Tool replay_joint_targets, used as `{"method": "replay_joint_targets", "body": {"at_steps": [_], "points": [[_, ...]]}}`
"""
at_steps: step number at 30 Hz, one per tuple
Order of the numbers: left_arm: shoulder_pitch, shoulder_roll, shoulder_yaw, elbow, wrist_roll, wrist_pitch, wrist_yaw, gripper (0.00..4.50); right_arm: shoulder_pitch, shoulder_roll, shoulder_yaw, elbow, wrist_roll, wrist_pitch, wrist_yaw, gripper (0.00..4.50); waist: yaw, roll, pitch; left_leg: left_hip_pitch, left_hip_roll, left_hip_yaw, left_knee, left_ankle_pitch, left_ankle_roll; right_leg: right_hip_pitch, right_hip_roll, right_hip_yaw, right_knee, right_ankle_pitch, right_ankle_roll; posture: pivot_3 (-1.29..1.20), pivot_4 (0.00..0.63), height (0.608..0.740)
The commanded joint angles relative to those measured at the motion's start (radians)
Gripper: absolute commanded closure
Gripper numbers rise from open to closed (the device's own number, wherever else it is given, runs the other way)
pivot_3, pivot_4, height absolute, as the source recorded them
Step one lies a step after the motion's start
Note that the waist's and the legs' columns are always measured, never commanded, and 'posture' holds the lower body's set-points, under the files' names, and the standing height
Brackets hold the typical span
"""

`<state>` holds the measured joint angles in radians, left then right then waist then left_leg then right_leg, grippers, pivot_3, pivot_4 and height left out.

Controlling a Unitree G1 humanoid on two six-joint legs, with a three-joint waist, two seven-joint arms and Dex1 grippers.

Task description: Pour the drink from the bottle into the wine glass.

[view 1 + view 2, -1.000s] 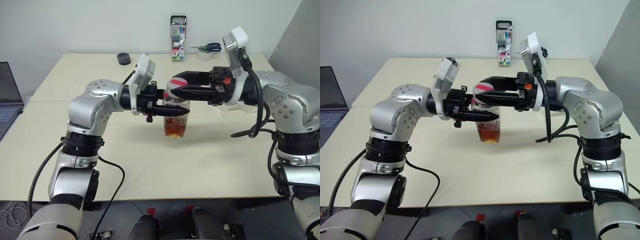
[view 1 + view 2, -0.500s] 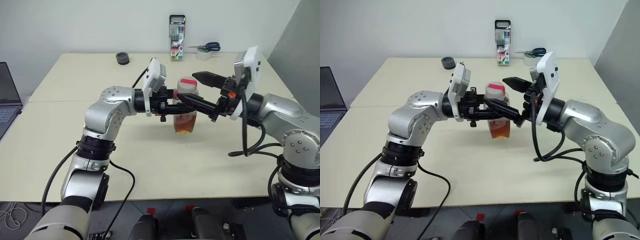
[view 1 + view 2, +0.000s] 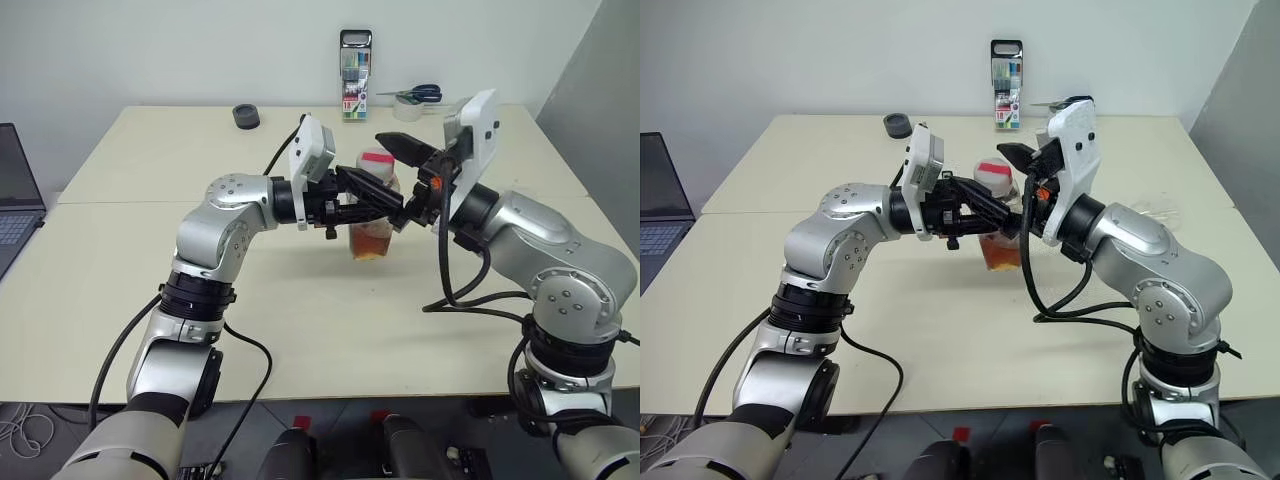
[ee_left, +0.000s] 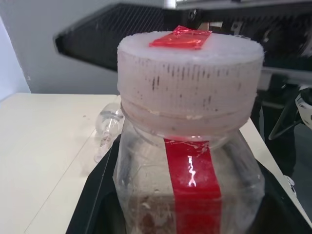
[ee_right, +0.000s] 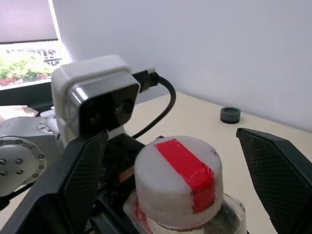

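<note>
Standing upright above the table [image 3: 120, 300], the bottle [image 3: 374, 215] was pinched at its body by the left gripper [image 3: 385, 210], while the right gripper [image 5: 170, 161], fingers spread wide, straddled the cap [image 5: 178, 180] from the opposite side.

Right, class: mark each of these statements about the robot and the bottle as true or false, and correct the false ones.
1. The cap is on the bottle. True.
2. The left pincer grips the bottle's body. True.
3. The right pincer is shut on the cap. False: it is open, with one finger on each side of the cap.
4. The bottle is empty. False: reddish-brown drink fills its lower part.
5. The scissors lie at the table's near edge. False: they lie at the far edge, by the wall.
</note>
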<state>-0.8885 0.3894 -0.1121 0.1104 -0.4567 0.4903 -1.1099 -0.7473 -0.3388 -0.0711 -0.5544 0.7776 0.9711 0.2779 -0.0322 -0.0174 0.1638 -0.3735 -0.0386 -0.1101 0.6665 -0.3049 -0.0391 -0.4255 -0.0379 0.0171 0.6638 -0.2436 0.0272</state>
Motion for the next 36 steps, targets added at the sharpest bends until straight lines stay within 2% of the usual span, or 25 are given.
{"method": "replay_joint_targets", "body": {"at_steps": [1,4,10,14,19,20,23,32,36], "points": [[-0.012,0.006,0.015,-0.022,-0.002,-0.024,-0.004,2.68,-0.024,0.003,-0.028,-0.029,0.04,-0.01,-0.005,0.18,0.0,0.0,0.0,0.0,0.0,0.0,0.0,0.0,0.0,0.0,0.0,0.0,0.0,0.0,0.0,0.0,0.15,0.74],[-0.013,0.006,0.016,-0.022,0.001,-0.026,-0.006,2.68,-0.016,0.002,-0.026,-0.03,0.053,-0.01,-0.008,0.93,0.0,0.0,0.0,0.0,0.0,0.0,0.0,0.0,0.0,0.0,0.0,0.0,0.0,0.0,0.0,0.0,0.15,0.74],[-0.023,-0.001,0.017,-0.024,0.003,-0.023,-0.002,2.68,0.003,-0.03,-0.01,-0.028,0.047,-0.016,0.015,3.14,0.0,0.0,0.0,0.0,0.0,0.0,0.0,0.0,0.0,0.0,0.0,0.0,0.0,0.0,0.0,0.0,0.15,0.74],[-0.031,-0.001,0.019,-0.023,0.004,-0.021,-0.005,2.68,0.007,-0.04,-0.004,-0.021,0.041,-0.024,0.023,4.46,-0.001,0.0,0.0,0.0,0.0,0.0,0.0,0.0,0.0,0.0,0.0,0.0,0.0,0.0,0.0,0.0,0.15,0.74],[-0.034,-0.001,0.022,-0.018,0.007,-0.022,-0.006,2.68,0.006,-0.043,-0.004,-0.008,0.038,-0.036,0.024,4.46,0.0,0.0,0.0,0.0,0.0,0.0,0.0,0.0,0.0,0.0,0.0,0.0,0.0,0.0,0.0,0.0,0.15,0.74],[-0.034,-0.001,0.022,-0.017,0.008,-0.022,-0.006,2.68,0.005,-0.044,-0.007,-0.004,0.039,-0.038,0.026,4.3,0.0,0.0,0.0,0.0,0.0,0.0,0.0,0.0,0.0,0.0,0.0,0.0,0.0,0.0,0.0,0.0,0.15,0.74],[-0.035,-0.002,0.023,-0.014,0.009,-0.023,-0.007,2.68,-0.003,-0.043,-0.013,0.004,0.046,-0.04,0.032,3.54,0.0,0.0,0.0,0.0,0.0,0.0,0.0,0.0,0.0,0.0,0.0,0.0,0.0,0.0,0.0,0.0,0.15,0.74],[-0.04,-0.009,0.025,-0.005,0.009,-0.027,-0.004,2.68,0.007,-0.063,0.015,0.009,0.009,-0.043,0.039,0.38,0.0,0.0,0.0,0.0,0.0,0.0,0.0,0.0,0.0,0.0,0.0,0.0,0.0,0.0,0.0,0.0,0.15,0.74],[-0.041,-0.011,0.024,0.003,0.01,-0.031,-0.005,2.68,0.003,-0.062,0.011,0.02,0.004,-0.048,0.039,0.38,0.0,0.0,0.0,0.0,0.0,0.0,0.0,0.0,0.0,0.0,0.0,0.0,0.0,0.0,0.0,0.0,0.15,0.74]]}}
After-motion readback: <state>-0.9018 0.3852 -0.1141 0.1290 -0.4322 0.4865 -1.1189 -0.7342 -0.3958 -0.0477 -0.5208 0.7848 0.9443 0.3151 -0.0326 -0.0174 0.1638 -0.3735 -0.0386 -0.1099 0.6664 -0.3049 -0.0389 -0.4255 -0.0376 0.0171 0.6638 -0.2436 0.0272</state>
